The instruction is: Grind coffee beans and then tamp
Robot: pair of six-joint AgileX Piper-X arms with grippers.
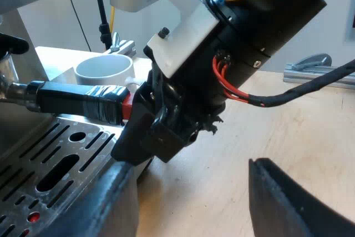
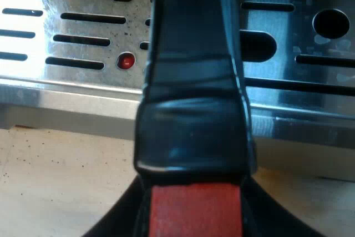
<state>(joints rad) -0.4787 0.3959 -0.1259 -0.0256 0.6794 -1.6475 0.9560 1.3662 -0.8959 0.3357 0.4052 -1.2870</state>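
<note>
The holder's dark handle (image 1: 77, 101) sticks out level from the machine's front, above the slotted drip tray (image 1: 50, 165). Its red end (image 1: 127, 107) sits inside the right gripper (image 1: 158, 123), whose black fingers close round it. In the right wrist view the handle (image 2: 191, 109) runs up the middle over the drip tray (image 2: 77, 43), and the red end (image 2: 194, 212) lies between the fingers of my right gripper (image 2: 191, 217). My left gripper (image 1: 188, 187) hovers open over the wooden table beside the tray, holding nothing, a short way from the right gripper.
A white mug (image 1: 105, 70) stands just beyond the handle, near the machine's side. The wooden table (image 1: 288, 131) stretches out past the right arm. A metal rail with a clamp (image 1: 316, 70) lies along its far edge. A small red dot (image 2: 126, 60) marks the tray.
</note>
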